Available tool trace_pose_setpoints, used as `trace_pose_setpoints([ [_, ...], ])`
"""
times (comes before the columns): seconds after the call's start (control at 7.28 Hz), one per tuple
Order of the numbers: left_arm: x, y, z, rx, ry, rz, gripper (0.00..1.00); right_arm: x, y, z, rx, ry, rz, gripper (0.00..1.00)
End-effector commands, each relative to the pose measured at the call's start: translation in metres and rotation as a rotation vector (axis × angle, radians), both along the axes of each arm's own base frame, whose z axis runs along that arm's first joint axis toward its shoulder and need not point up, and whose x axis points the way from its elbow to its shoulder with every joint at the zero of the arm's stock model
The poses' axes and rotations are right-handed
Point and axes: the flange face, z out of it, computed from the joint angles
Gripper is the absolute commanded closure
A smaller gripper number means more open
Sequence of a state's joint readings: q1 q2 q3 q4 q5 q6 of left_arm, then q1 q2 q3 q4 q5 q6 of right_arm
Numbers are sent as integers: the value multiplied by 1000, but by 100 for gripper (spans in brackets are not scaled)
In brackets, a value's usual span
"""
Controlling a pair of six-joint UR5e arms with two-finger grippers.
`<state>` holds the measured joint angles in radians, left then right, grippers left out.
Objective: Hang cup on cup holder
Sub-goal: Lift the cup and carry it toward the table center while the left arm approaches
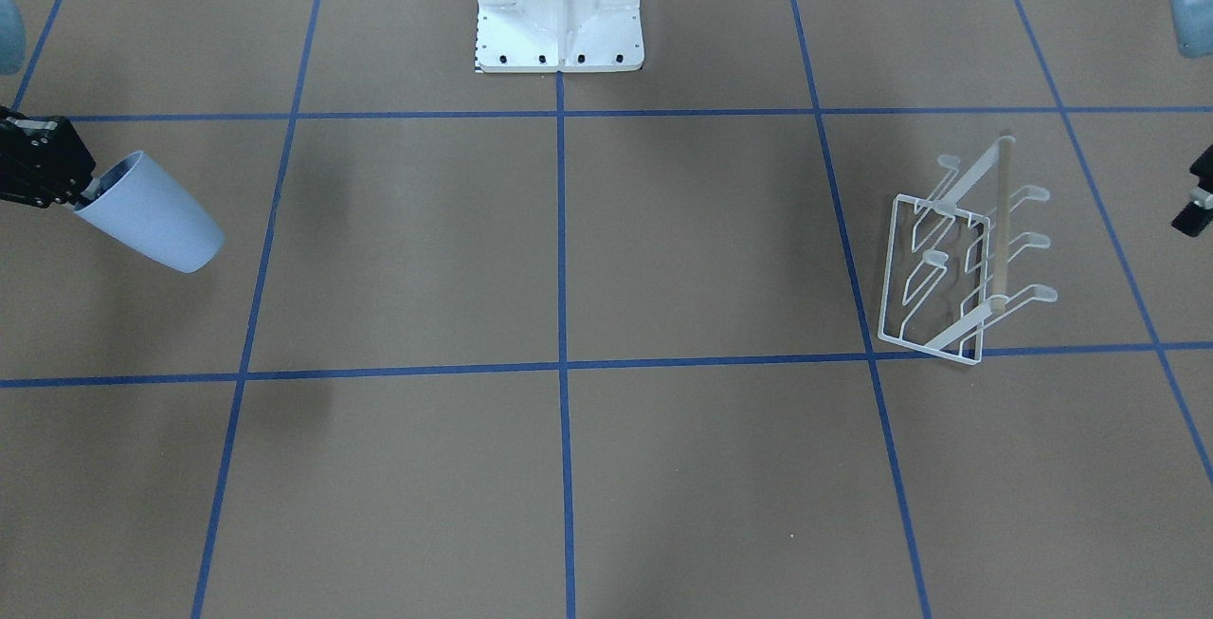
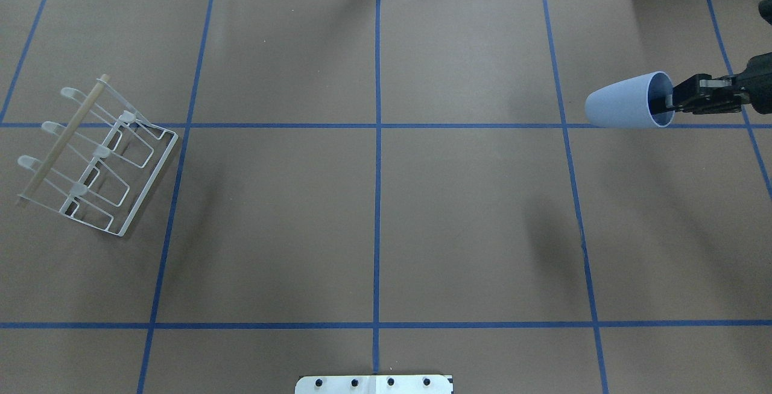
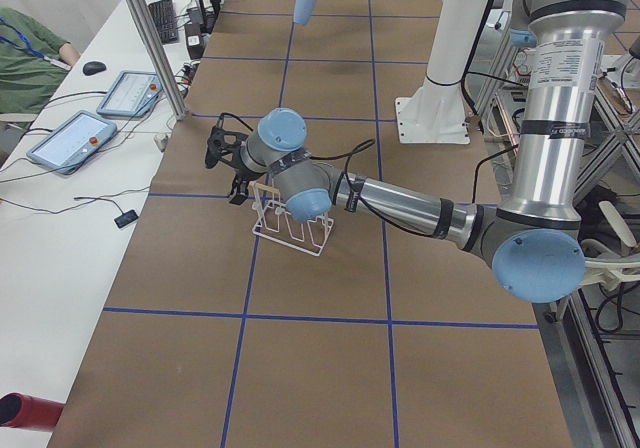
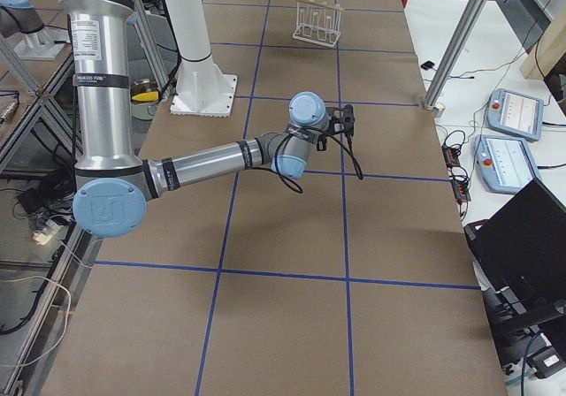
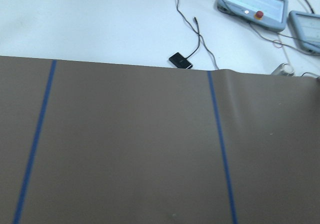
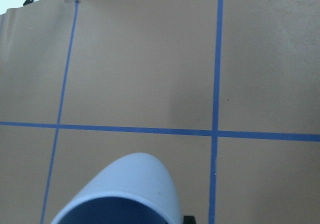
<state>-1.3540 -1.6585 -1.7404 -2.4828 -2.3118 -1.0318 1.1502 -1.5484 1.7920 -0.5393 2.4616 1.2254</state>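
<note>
The right gripper (image 2: 673, 99) has its jaws pinched on the rim of the cup (image 2: 621, 103), one finger inside the mouth and one outside. That is probably a deliberate hold, since it leaves most of the opening free to slip over a prong later.

The cup is well apart from the cup holder (image 2: 96, 158), at the opposite end of the worktop (image 2: 374, 213). It is carried on its side, with its closed bottom pointing towards the holder and its mouth facing away. Its shadow falls apart from it on the paper, so I judge it to be lifted clear of the worktop.

The cup holder stands on its wire base with its wooden rod (image 2: 62, 139) on top. Its flat-tipped prongs (image 2: 27, 160) angle upward and out on both sides, and all of them are bare.

The left gripper (image 3: 218, 151) hangs just beside the holder, on the side away from the cup. Its jaws stand wide open.

The hanging itself is not yet begun. The cup has to cross to the holder and be turned mouth-down before a prong can enter it.
</note>
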Motion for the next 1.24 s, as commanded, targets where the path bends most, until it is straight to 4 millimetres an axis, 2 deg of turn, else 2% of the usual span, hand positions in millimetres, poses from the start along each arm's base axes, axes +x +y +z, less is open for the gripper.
trace_pose_setpoints([
  [0.0,45,-1,-59,-46,235,10,2,-15,22,-17,-12,-128,-23,100],
  [0.14,63,-2,-81,-54,301,9,2,-20,33,-24,11,-176,-46,100],
  [0.41,138,6,-146,-121,531,-17,2,-33,45,-57,-37,-319,-94,100],
  [0.55,178,30,-169,-162,624,8,2,-42,49,-76,-67,-384,-127,100],
  [0.69,224,46,-204,-206,737,-1,2,-47,48,-94,-91,-429,-145,100],
  [0.82,281,73,-237,-267,857,-11,2,-51,42,-115,-96,-459,-151,100],
  [0.96,317,99,-258,-284,915,-9,2,-53,38,-135,-115,-492,-157,100],
  [1.1,339,118,-272,-337,958,22,2,-56,40,-152,-128,-526,-159,100],
])
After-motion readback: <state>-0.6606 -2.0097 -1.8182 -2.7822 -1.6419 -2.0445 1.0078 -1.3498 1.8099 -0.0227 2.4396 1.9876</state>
